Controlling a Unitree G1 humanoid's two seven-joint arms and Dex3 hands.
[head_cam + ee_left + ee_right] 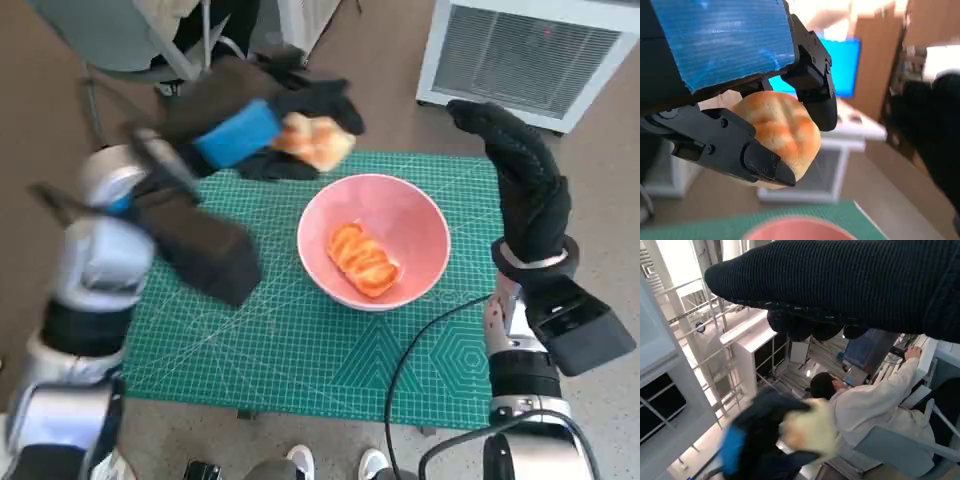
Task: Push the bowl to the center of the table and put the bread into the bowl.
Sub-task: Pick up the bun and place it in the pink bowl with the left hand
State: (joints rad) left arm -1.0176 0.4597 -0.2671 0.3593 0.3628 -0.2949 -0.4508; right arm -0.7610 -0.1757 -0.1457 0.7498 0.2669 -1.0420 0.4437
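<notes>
Left wrist view, round golden bread (777, 132) with browned ridges, gripped by left hand (740, 100), right hand (525, 190) empty, fingers extended

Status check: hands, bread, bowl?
Left hand holds bread roll, raised beyond the pink bowl. Right hand holds nothing. One orange bread already in bowl. Path unobstructed.

Pink bowl (374, 240), golden-orange bread (315, 141), green gridded mat (290, 340).

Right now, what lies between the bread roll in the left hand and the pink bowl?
In the head view, only bare green cutting mat shows between the bread roll held by the left hand and the pink bowl, which already holds an orange pastry.
</notes>
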